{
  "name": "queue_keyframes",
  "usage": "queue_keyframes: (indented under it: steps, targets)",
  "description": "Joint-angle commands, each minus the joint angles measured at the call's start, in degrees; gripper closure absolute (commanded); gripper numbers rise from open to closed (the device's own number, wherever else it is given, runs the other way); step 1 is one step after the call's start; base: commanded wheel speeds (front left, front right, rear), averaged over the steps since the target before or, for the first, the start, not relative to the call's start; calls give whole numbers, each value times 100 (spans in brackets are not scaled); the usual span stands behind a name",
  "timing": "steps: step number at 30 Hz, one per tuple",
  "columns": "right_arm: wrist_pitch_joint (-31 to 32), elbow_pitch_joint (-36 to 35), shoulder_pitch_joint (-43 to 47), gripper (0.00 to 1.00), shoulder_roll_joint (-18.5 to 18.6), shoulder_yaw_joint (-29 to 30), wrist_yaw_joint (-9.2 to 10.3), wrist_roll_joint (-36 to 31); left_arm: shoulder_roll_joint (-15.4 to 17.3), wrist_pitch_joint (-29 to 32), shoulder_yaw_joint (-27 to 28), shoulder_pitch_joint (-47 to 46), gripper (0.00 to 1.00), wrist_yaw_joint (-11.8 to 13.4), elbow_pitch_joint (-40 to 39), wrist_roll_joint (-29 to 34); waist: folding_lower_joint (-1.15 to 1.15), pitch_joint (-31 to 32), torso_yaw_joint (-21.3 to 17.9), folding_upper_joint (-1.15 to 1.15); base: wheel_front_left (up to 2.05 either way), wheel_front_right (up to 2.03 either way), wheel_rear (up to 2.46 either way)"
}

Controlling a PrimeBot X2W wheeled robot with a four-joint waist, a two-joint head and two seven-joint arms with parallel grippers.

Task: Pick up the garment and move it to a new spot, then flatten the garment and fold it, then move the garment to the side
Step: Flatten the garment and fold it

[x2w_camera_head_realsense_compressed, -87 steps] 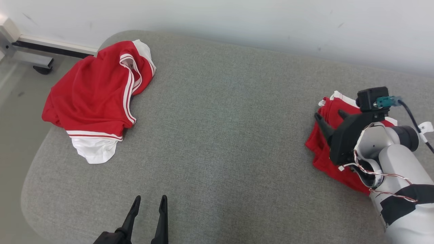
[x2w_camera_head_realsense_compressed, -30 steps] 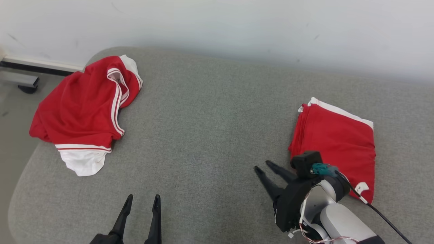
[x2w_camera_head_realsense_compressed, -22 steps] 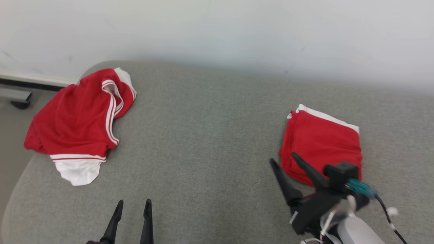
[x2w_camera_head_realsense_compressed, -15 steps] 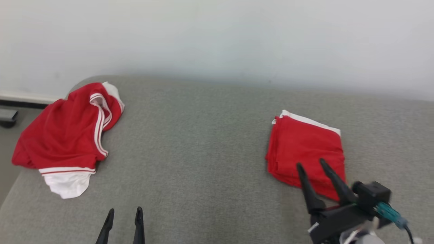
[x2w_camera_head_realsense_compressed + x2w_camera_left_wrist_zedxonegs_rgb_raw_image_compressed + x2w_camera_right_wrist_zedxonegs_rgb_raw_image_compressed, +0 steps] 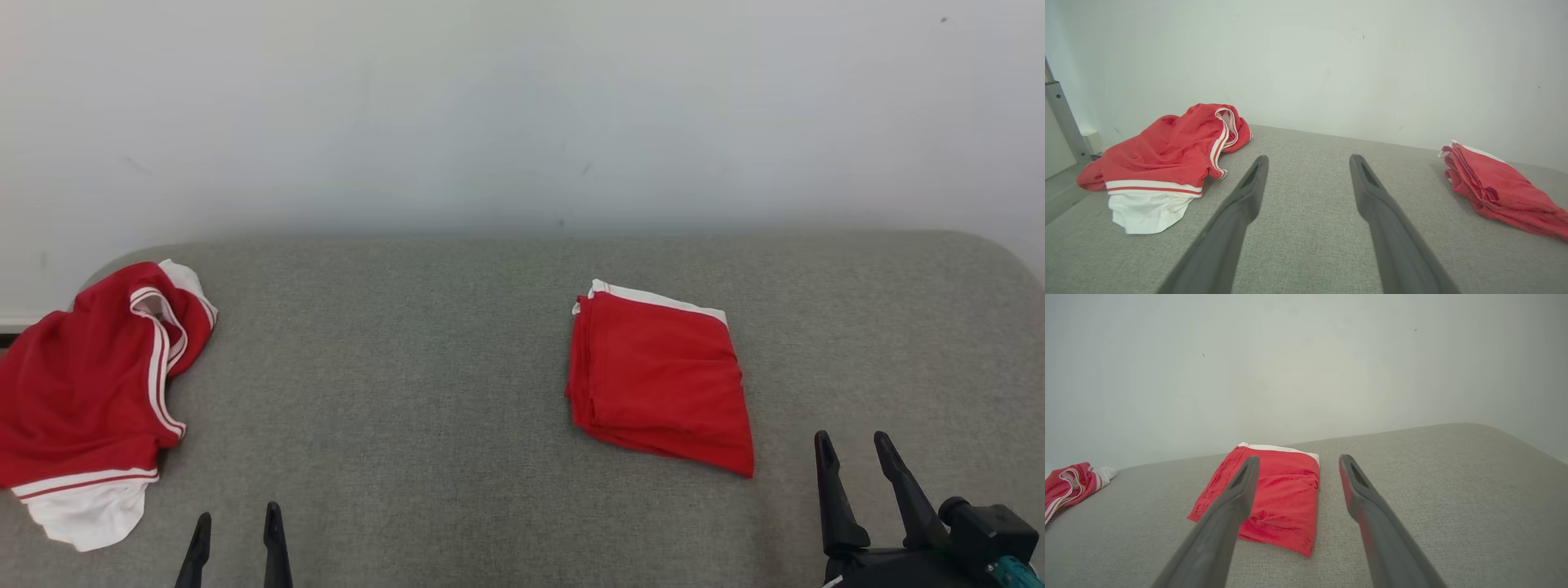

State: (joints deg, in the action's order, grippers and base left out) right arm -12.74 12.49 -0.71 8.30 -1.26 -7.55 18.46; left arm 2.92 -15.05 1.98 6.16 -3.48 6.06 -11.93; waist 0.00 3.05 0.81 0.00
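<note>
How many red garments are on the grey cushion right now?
2. The folded garment lies right of centre on the cushion; the crumpled garment, white-trimmed, sits at its left end. No other seems hidden.

The left gripper (image 5: 237,514) and right gripper (image 5: 851,441) have long, dark, tapered fingers (image 5: 833,498); a teal plug (image 5: 1015,575) meets the right's black mount (image 5: 984,531).
</note>
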Motion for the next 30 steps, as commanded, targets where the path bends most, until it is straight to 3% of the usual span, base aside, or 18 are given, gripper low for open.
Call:
queue_keyframes:
  steps: [1,15,30]
  targets:
    - [-50,35,57,0,32,24,12,-48,-6,-18,43,24,0,5,64,52,0,61,-148,0,0,0,0]
    - [-212,413,206,0,31,-41,12,-150,-6,-18,377,58,0,-145,497,320,0,62,-396,0,0,0,0]
    - [-241,517,121,0,54,-237,12,-1,-5,-18,418,111,0,-181,541,305,0,42,-355,0,0,0,0]
